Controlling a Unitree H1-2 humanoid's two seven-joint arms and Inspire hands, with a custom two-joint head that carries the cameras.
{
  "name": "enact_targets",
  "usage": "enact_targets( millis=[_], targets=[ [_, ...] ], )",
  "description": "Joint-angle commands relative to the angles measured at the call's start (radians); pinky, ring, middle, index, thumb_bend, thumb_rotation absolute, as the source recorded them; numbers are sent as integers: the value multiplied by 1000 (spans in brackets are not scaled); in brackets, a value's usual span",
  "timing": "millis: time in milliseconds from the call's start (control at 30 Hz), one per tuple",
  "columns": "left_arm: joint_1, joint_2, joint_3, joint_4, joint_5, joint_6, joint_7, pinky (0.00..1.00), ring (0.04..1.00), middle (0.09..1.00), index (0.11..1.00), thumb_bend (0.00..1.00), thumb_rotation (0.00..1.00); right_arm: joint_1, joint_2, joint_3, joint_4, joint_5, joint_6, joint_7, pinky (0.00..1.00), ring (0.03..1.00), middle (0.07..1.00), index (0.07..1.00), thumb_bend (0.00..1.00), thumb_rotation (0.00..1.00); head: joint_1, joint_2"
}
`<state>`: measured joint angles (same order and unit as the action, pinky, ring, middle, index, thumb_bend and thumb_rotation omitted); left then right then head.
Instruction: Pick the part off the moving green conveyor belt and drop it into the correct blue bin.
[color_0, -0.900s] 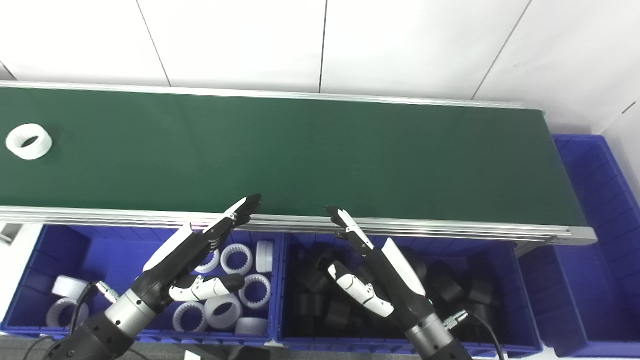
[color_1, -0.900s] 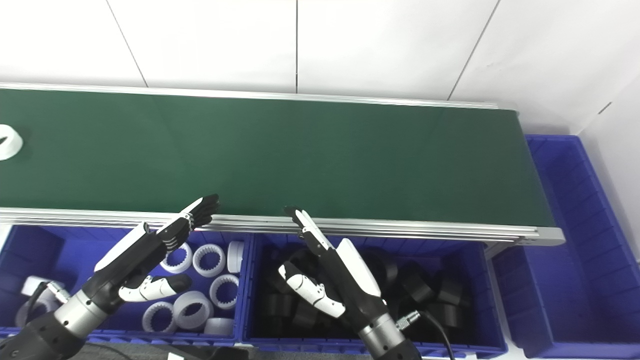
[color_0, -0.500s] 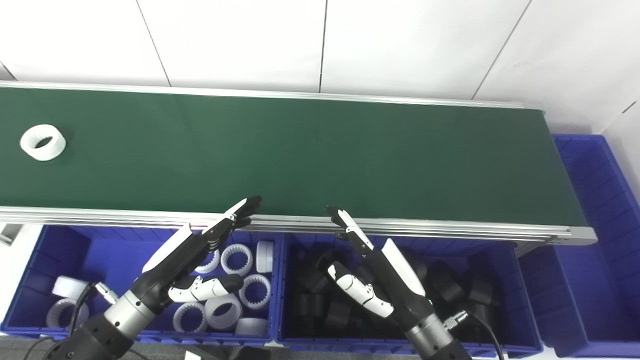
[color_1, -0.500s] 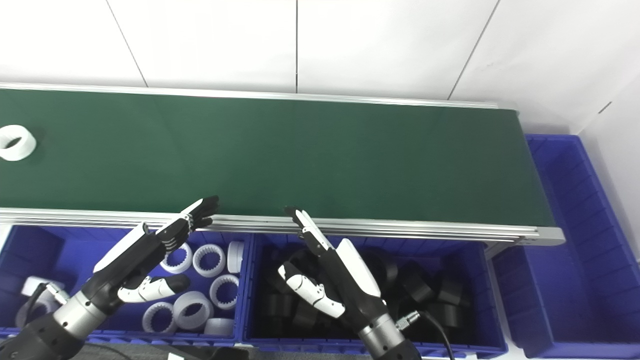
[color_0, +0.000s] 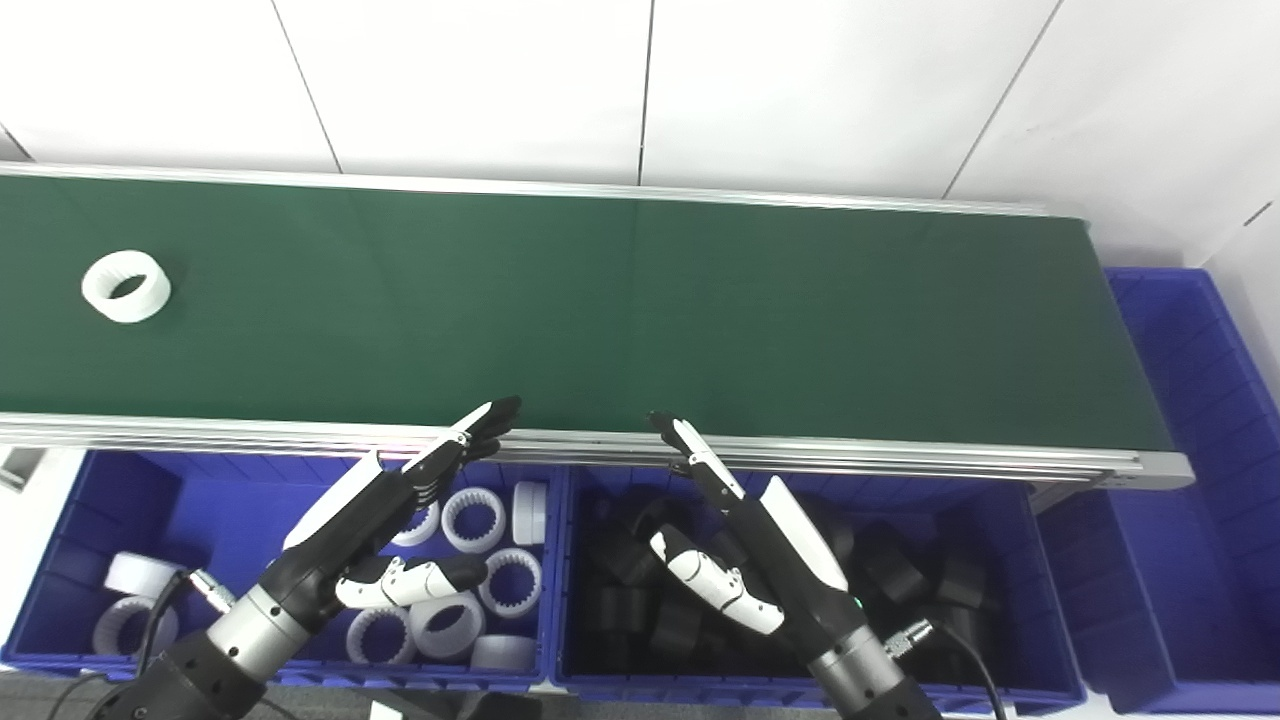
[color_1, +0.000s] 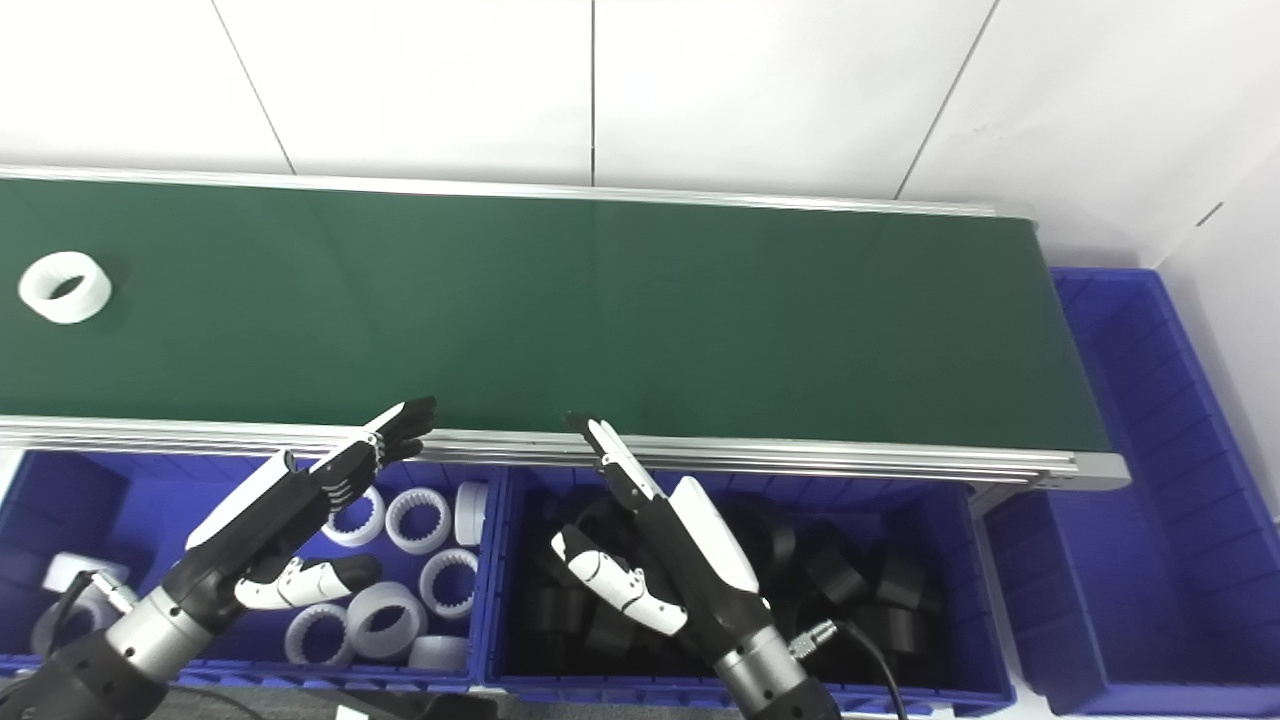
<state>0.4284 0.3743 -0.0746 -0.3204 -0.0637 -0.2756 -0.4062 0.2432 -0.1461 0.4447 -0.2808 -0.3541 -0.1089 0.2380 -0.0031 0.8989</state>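
Belt (color_0: 640, 300) is seen running left to right across the frame, green, edged by a metal rail (color_0: 800, 455) on the near side. Three blue bins are placed around it: one past the right end (color_0: 1215, 420), one under the near rail filled with black parts (color_0: 1010, 600), one beside it on the left holding white rings (color_0: 200, 500). Left hand (color_0: 370, 525) is held above the white-ring bin, fingers straight and spread, nothing gripped, tips reaching the rail. Right hand (color_0: 745, 545) is held above the black-parts bin, likewise released and empty. White ring (color_0: 126, 286) is found lying on the belt at the far left, well apart from both hands.
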Motion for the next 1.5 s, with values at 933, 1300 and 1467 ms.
enact_targets(
  millis=[933, 1300, 1467],
  targets=[
    [-31, -39, -46, 177, 107, -194, 40, 908, 958, 978, 958, 435, 643, 3, -19, 1, 172, 21, -222, -59, 870, 951, 992, 973, 393, 896, 111, -321],
    [-79, -37, -62, 186, 143, -192, 70, 837, 907, 927, 899, 492, 524, -22, -8, 2, 238, -5, -279, -76, 819, 926, 975, 951, 385, 815, 124, -340],
    [-103, -22, -43, 145, 171, -189, 77, 827, 903, 926, 899, 490, 543, -26, -7, 2, 241, -6, -281, -76, 823, 924, 973, 951, 384, 814, 132, -333]
  ],
)
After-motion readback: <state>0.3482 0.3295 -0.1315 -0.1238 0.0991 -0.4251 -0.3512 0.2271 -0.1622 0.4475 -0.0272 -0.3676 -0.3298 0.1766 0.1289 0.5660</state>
